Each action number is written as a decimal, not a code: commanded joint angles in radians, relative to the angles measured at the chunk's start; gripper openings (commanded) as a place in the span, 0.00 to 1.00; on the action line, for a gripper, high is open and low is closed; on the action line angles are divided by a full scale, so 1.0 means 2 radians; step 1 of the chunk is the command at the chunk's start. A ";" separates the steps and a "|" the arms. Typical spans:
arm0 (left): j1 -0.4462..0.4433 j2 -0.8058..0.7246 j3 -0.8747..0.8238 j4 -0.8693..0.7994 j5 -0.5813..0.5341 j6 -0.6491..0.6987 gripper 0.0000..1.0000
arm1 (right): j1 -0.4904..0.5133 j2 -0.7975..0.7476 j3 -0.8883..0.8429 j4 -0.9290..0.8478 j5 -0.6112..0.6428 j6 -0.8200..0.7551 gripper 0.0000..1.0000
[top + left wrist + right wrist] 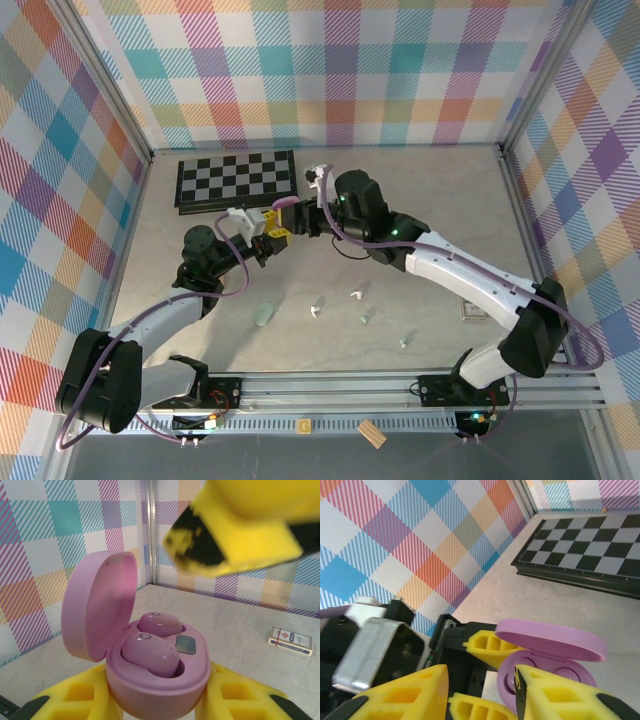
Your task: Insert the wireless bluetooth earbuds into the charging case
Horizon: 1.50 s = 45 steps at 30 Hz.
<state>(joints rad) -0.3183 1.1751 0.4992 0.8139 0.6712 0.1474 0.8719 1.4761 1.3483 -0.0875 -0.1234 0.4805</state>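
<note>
Gripping one case (159,687), two earbuds (149,653) inside, left end effector (272,240); right end effector (485,685) apart.

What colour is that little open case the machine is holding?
Pinkish purple: the charging case shows best in the left wrist view.

The left arm (170,322) and the right arm (470,277) were built alike: black rounded joint housings joined by smooth white link shells. A lilac cable (596,345) looped loosely alongside each. Small green lights (396,232) glowed on the right arm's black joints. The left gripper (157,702) and the right gripper (480,700) had bright yellow plastic fingers (410,692) moulded with squarish hollow pockets and edged in black. A white block (240,215) sat behind the left gripper.
</note>
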 commanded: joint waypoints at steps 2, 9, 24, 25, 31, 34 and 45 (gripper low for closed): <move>-0.004 -0.008 0.013 0.021 0.009 0.008 0.32 | 0.004 -0.033 -0.007 0.004 -0.010 -0.013 0.42; -0.004 -0.013 0.008 0.019 0.033 0.021 0.32 | 0.000 -0.053 -0.011 -0.014 0.032 -0.024 0.50; -0.006 -0.033 0.001 -0.013 0.055 0.026 0.32 | -0.022 0.055 0.118 -0.159 0.080 -0.034 0.55; -0.006 -0.034 0.001 -0.012 0.052 0.025 0.32 | -0.023 0.056 0.120 -0.162 0.080 -0.034 0.54; -0.006 -0.043 0.002 -0.014 0.019 0.018 0.32 | -0.022 0.040 0.090 -0.154 0.059 -0.033 0.55; -0.006 -0.040 0.001 -0.008 0.004 0.013 0.32 | -0.023 0.024 0.068 -0.140 0.048 -0.036 0.56; -0.009 -0.032 0.006 0.030 0.013 -0.016 0.32 | -0.095 -0.044 -0.046 0.012 -0.130 0.123 0.74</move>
<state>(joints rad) -0.3206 1.1187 0.4988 0.8036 0.6865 0.1425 0.7258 1.4200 1.3033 -0.2173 -0.2184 0.5766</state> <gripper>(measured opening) 0.330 0.738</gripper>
